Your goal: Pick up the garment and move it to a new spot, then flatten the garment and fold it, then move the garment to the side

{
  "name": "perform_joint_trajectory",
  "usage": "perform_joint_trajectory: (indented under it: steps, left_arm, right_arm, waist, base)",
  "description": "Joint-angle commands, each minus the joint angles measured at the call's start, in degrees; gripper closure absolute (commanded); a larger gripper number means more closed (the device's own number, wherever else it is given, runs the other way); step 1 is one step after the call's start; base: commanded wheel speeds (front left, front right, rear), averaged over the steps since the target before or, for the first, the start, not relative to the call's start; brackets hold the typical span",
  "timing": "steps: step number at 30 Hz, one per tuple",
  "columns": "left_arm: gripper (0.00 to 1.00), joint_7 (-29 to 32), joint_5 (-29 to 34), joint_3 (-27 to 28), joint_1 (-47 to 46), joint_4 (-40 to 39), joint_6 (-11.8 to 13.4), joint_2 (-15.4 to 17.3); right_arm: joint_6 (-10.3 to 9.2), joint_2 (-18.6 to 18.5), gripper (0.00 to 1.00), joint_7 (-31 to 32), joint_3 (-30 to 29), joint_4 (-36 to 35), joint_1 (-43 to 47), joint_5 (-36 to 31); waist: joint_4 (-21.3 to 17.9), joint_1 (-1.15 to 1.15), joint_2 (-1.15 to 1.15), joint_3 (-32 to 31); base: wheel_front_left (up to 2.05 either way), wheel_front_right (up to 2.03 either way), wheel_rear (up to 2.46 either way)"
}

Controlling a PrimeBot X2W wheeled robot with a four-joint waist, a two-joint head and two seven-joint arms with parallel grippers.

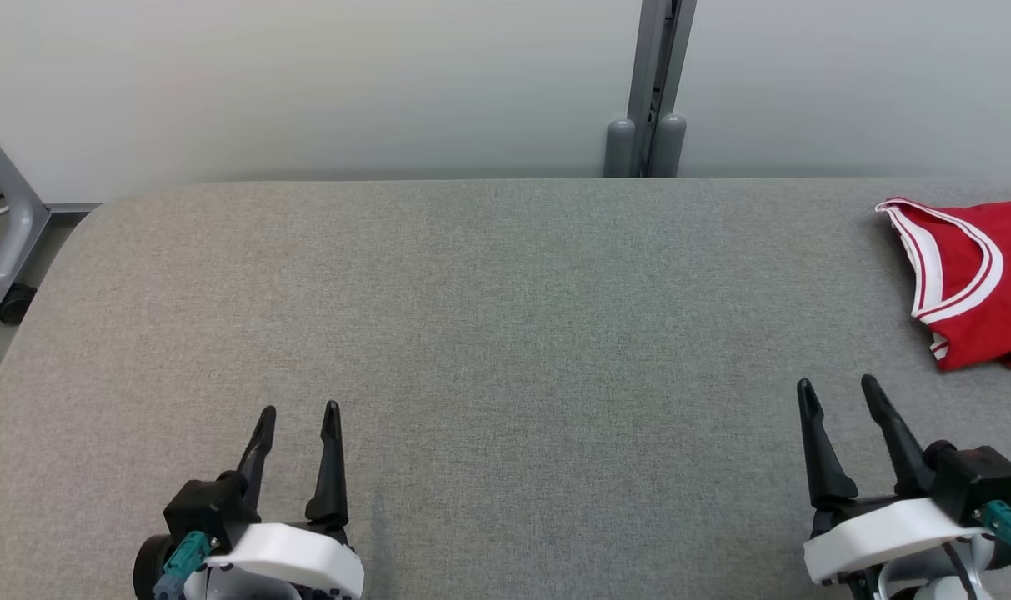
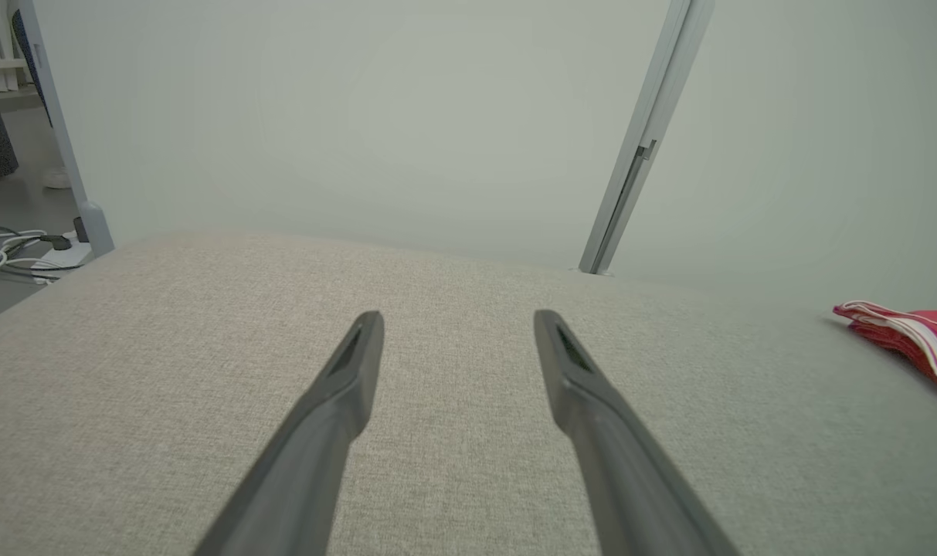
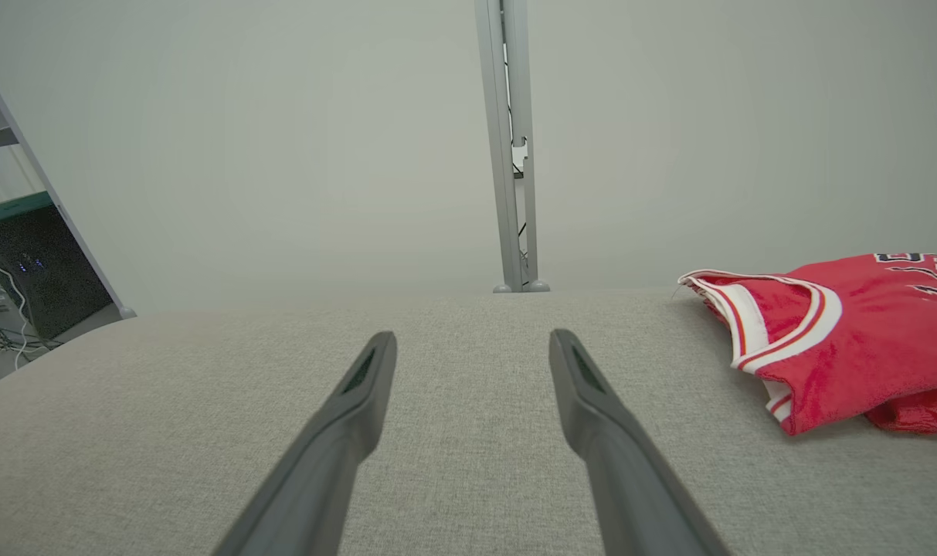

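Fingers of the right hand stand apart with nothing between them but bare grey cloth. They rise from the lower right corner of the head view and lean a little toward the left. The hand is held above the desk; its tips do not touch the surface.

The garment, a red jersey with white-and-red banded trim, lies ahead of this hand and to its right. It is near the fingertips but clear of them, at the right end of the desk, and is cut off by the picture's edge. In the right wrist view it lies beyond and to the right of the right-side finger. One trimmed opening is turned toward the middle of the desk, dark lettering shows at its far right, and its near edge is rumpled.

The left hand sits at the lower left of the head view, its fingers likewise apart and empty, pointing up the view. The garment is well apart from it, across most of the desk's width. In the left wrist view it shows as a low red strip at the far right edge.

The desk is covered in grey woven fabric and has a rounded far-left corner. A pale wall stands behind its far edge, with a grey upright post against it. Left of the desk stands a grey frame leg on a dark caster. The left wrist view has white cables on the floor there.
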Motion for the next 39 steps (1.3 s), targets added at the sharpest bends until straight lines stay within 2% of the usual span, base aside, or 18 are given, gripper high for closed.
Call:
perform_joint_trajectory:
  steps: [1, 6, 22, 39]
  left_arm:
    - [1.00, 0.00, 0.05, -0.05, 0.00, 0.05, 0.00, 0.00]
    - [1.00, 0.23, -0.97, -0.06, 1.31, 2.14, -0.12, -0.28]
    - [1.00, 4.67, -16.30, 3.30, 0.34, 1.11, -2.56, -0.13]
    - [1.00, 8.62, -29.70, 6.27, -0.47, 0.18, -4.70, -0.02]
  right_arm:
    - [0.00, 0.01, 1.00, 0.01, 0.00, 0.07, 0.01, 0.00]
    - [-0.01, 0.65, 1.00, 0.21, 0.12, 2.15, 1.18, 0.86]
    - [-0.01, 0.45, 1.00, 4.09, -1.59, 1.99, 0.36, 17.67]
    - [-0.01, 0.27, 1.00, 7.49, -3.08, 1.86, -0.35, 32.38]
  waist:
    - [0.06, 0.00, 0.00, 0.00]
    - [0.06, 0.00, 0.00, -0.03]
    - [-0.38, 0.00, 0.00, -0.32]
    - [-0.85, 0.00, 0.00, -0.62]
  base:
    - [0.00, 0.00, 0.00]
    - [0.00, 0.00, 0.00]
    - [0.00, 0.00, 0.00]
    - [0.00, 0.00, 0.00]
